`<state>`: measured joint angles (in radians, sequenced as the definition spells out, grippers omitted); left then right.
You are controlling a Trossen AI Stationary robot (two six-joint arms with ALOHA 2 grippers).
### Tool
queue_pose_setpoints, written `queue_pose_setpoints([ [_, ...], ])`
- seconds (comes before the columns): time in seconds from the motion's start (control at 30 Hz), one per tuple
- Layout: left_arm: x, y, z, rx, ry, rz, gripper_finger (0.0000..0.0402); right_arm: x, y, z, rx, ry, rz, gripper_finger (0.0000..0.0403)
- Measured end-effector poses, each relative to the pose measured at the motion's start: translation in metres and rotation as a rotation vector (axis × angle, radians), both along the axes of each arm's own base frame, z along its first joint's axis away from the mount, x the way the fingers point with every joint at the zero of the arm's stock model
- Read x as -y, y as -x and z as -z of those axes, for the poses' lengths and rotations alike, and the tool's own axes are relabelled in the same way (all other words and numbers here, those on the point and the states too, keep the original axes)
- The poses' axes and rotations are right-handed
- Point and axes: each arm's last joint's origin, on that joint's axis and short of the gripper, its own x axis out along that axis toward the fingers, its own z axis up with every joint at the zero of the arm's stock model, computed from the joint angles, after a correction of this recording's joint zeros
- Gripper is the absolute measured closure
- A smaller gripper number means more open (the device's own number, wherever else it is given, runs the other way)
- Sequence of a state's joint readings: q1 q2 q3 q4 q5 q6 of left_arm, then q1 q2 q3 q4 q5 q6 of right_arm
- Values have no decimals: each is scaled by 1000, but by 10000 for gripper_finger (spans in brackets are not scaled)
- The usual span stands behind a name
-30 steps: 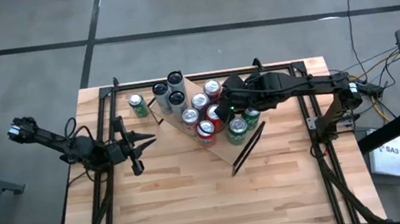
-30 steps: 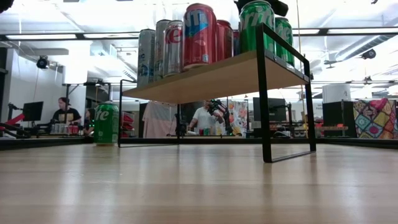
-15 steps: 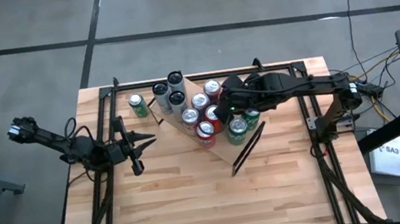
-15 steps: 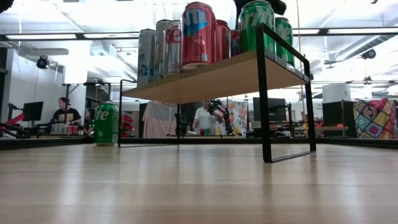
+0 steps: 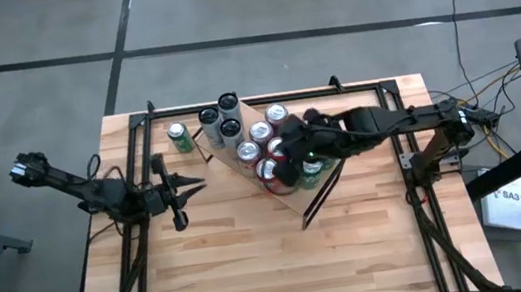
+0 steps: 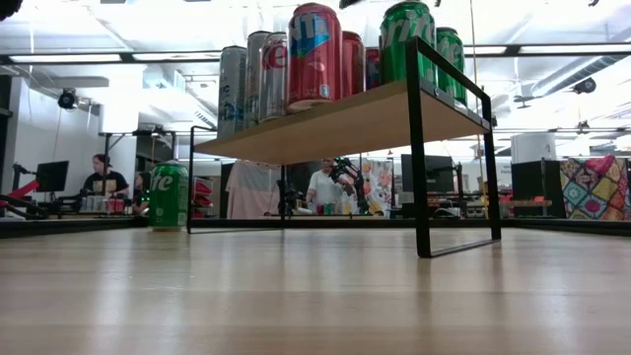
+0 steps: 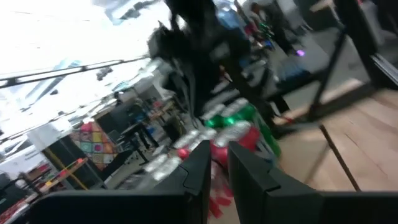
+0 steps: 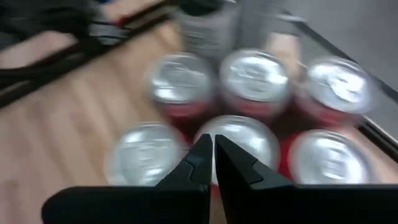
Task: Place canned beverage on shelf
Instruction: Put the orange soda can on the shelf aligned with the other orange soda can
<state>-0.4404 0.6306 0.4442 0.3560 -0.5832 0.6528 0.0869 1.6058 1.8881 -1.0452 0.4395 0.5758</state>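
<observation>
The shelf stands slantwise on the tabletop's far middle and carries several cans, red, silver and green, upright on its board. One green can stands upright on the table left of the shelf. My right gripper is shut and hovers above the can tops at the shelf's near end, slanting down, with nothing in it. My left gripper waits slightly open and level over the table's left part, pointing toward the shelf.
Black rail frames run along the table's left, right and far sides. The near half of the plank tabletop is bare wood. In the low view, people sit and stand in the room behind the table.
My right gripper has risen and swung toward the table's near edge over the shelf's cans, tipping less steeply downward. In the low view it has left the picture's top above the green can. It has stayed shut.
</observation>
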Motion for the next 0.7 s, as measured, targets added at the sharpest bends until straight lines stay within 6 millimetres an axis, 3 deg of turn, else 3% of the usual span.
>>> queue_pose_setpoints([
  [0.3, 15, -23, 19, -164, -138, 150, 364, -40, -6, -4, 66, 37, -197, 394],
  [0.7, 22, -56, 21, -254, -177, 116, 364, -59, -34, 28, -27, 25, -321, 394],
])
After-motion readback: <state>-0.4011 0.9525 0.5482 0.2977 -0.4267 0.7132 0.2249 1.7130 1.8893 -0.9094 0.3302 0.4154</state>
